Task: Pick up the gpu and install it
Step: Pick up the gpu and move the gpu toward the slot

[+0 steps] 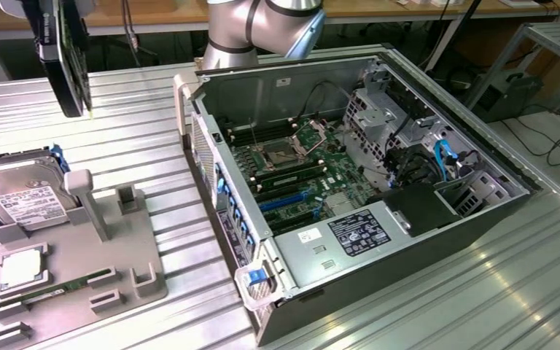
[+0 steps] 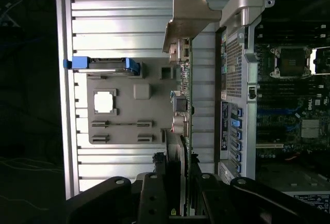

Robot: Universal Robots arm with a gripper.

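Observation:
The gpu hangs high over the table at the exterior view's left, a dark flat card held on edge, well apart from the open computer case. In the wrist view the gpu is edge-on, with its pale metal end bracket at the far end. My gripper is shut on the card, one black finger on each face. Below the card lies the grey holder tray, and the case's rear panel stands beside it.
The grey holder tray carries a silver hard drive, a processor chip and a green memory stick. The case lies open with its motherboard exposed. The arm's base stands behind the case. The table is ribbed metal.

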